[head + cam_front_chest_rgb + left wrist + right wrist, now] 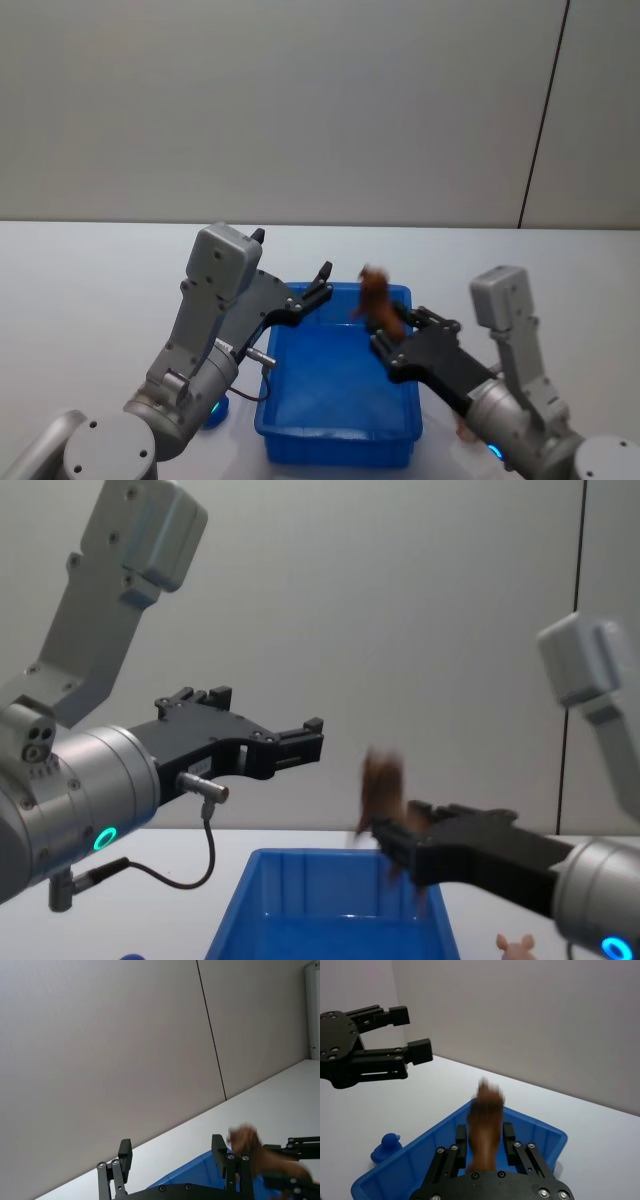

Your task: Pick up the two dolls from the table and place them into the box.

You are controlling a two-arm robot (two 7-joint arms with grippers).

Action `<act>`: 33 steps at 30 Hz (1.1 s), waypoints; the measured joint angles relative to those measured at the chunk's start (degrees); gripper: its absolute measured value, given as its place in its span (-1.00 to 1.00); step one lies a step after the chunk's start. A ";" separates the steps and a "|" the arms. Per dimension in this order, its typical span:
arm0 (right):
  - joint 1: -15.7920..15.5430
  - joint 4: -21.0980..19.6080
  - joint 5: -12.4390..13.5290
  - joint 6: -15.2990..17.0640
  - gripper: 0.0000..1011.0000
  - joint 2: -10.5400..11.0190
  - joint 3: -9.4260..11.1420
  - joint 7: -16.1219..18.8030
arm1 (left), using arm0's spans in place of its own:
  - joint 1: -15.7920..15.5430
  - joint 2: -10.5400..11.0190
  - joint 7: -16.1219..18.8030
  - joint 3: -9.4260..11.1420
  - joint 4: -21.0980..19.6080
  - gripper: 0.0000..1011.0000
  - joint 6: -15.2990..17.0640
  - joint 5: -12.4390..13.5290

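The brown doll (378, 300) is being released from the right end effector (395, 328) over the 1 o'clock corner of the box (335, 440). The left end effector (322, 283) is held open, empty, at 11 o'clock.

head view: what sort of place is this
Probably a robot lab: bare white table, panelled wall, and a blue box over which the right hand is releasing a brown doll, left hand open alongside.

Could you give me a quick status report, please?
Right gripper releasing brown doll above box. Left gripper open, empty. Pink pig on table.
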 joint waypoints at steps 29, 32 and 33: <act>0.41 2.76 -2.57 0.69 0.98 -1.28 -0.62 -9.59 | 0.00 0.00 0.00 0.00 0.00 0.98 0.00 0.00; -0.43 1.55 -2.93 1.06 0.98 -0.87 -0.39 -11.78 | 0.00 0.00 0.00 0.00 0.00 0.98 0.00 0.00; -0.66 1.24 -3.01 1.18 0.98 -0.75 -0.33 -12.30 | 0.00 0.00 0.00 0.00 0.00 0.98 0.00 0.00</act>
